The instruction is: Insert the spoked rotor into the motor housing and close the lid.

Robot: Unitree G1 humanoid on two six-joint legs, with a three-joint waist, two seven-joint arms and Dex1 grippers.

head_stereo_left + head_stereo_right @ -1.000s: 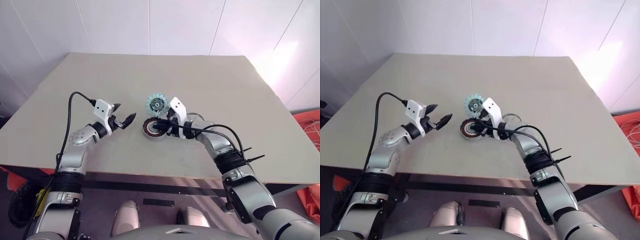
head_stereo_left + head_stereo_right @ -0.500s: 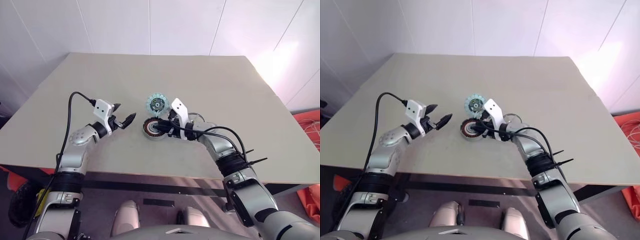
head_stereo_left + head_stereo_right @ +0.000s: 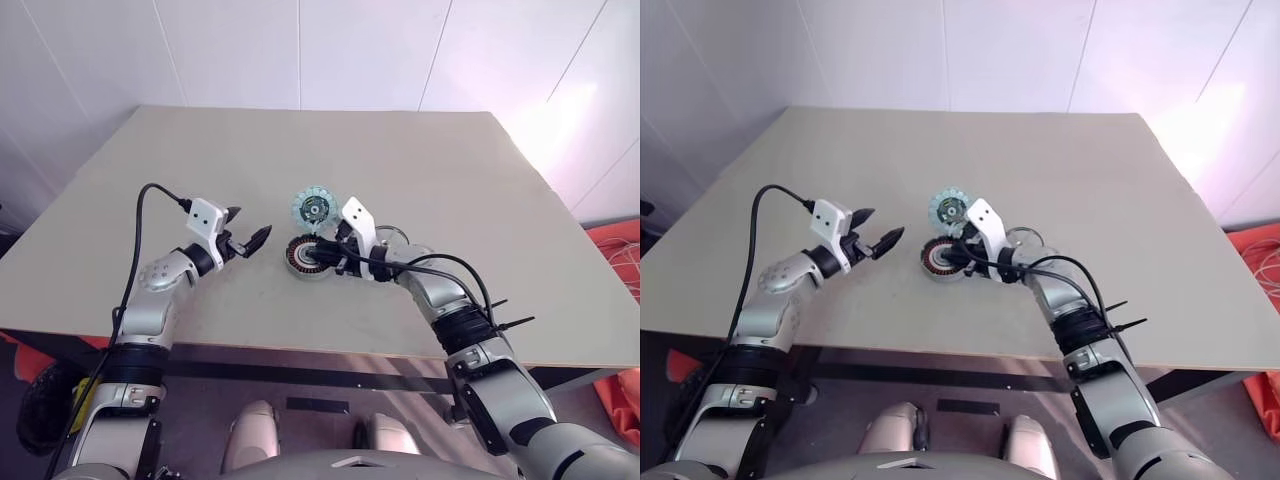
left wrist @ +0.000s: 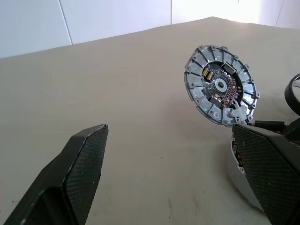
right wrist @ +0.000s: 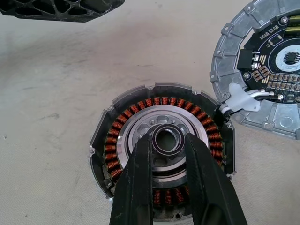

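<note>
Right hand (image 5: 169, 140) pinching a small ring over motor housing (image 5: 161, 150); left hand (image 4: 173, 159) spread; spoked rotor (image 3: 395, 237) likely light, thin, best gripped at rim.

One motor housing (image 5: 161, 166) sits on the bench (image 3: 420, 160), with one lid (image 4: 220, 84) beside it. One small ring (image 5: 168, 139) lies at the housing's centre. One spoked rotor (image 3: 393, 238) lies partly hidden. Two grippers are present.
</note>
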